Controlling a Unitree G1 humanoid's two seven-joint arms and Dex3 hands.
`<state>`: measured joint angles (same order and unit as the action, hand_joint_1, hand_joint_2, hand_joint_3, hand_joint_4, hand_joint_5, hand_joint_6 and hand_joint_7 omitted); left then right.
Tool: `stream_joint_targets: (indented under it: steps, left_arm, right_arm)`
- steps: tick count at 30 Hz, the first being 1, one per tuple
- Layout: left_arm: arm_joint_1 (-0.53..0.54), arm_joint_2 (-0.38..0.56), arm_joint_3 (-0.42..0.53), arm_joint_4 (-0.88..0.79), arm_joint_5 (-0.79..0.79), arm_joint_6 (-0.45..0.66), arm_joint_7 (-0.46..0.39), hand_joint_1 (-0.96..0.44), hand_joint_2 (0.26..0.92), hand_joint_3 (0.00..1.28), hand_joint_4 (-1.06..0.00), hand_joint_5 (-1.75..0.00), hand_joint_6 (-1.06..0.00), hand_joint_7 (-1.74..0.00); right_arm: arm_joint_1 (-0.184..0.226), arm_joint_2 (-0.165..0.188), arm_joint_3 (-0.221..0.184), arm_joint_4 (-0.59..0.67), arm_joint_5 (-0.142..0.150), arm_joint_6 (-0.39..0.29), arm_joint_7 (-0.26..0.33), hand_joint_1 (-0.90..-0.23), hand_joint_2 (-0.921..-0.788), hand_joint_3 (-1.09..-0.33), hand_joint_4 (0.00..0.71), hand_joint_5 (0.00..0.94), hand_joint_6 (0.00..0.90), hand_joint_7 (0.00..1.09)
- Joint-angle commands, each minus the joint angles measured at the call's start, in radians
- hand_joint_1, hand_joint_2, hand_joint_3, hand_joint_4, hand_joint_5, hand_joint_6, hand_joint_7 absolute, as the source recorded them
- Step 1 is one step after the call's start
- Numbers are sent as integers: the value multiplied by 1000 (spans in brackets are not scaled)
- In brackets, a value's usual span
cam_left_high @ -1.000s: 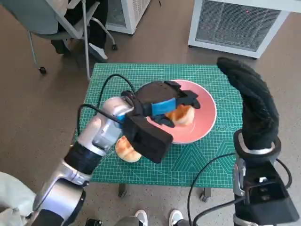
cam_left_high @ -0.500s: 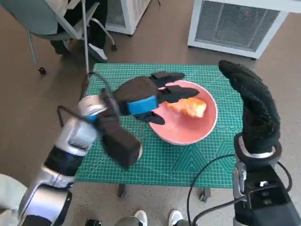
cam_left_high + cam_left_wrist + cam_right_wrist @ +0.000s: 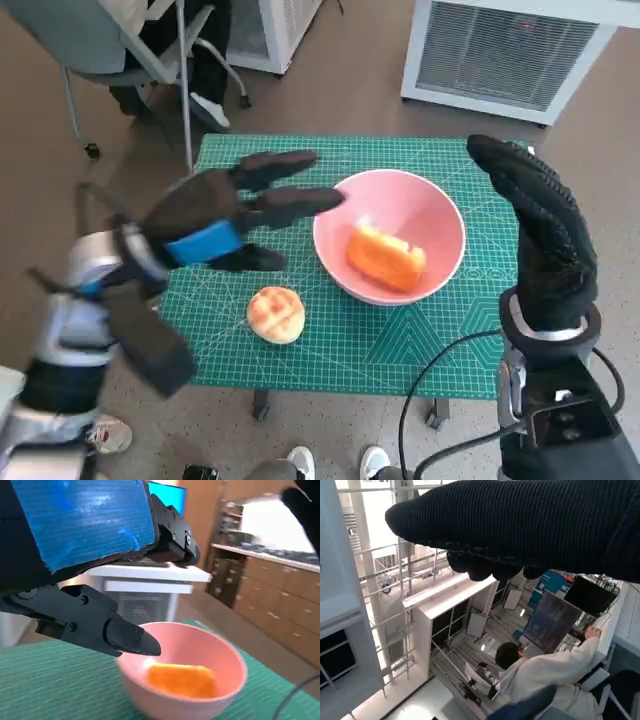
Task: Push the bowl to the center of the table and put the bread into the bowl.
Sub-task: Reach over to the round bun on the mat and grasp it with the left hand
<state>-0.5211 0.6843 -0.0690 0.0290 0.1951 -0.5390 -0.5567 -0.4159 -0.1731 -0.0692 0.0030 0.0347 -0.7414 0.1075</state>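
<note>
Hovering with its fingers spread and nothing in them, the left hand (image 3: 215,215) hangs above the green mat (image 3: 420,345), just beside the pink bowl (image 3: 440,215), which sits right of the middle with an orange piece of bread (image 3: 385,257) inside. The round bun (image 3: 276,314) lies bare near the front edge, so the next move looks like picking it up with care not to knock it off. The right hand (image 3: 540,235) is raised at the right edge, holding nothing, though how its fingers lie is hard to tell.

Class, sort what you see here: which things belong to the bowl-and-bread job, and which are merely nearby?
Belongs to the job:
pink bowl
orange bread lying in the bowl
round bun on the mat
left hand

Just nearby:
green cutting mat
office chair
white grilled unit
</note>
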Motion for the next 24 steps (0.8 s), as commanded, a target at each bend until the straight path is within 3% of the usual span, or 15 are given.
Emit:
stream_joint_targets:
  steps: [1, 10, 24]
  left_arm:
    - [72, 53, 16, -40, -26, 15, -46, -207, 815, 1, -441, -112, -578, -182]
    - [164, 99, 12, -60, -46, 54, -115, -174, 826, 5, -435, -82, -537, -162]
    - [218, 66, -52, -37, -6, 124, -139, -110, 837, 4, -405, -26, -505, -104]
  right_arm:
    - [8, -1, 4, 5, 11, 16, 12, -395, -921, -544, 442, 5, 64, 786]
    - [-2, -6, 8, 13, 27, 22, 28, -393, -921, -545, 442, 5, 62, 790]
    - [-8, -19, 3, 21, 46, 24, 54, -397, -921, -547, 441, 4, 53, 804]
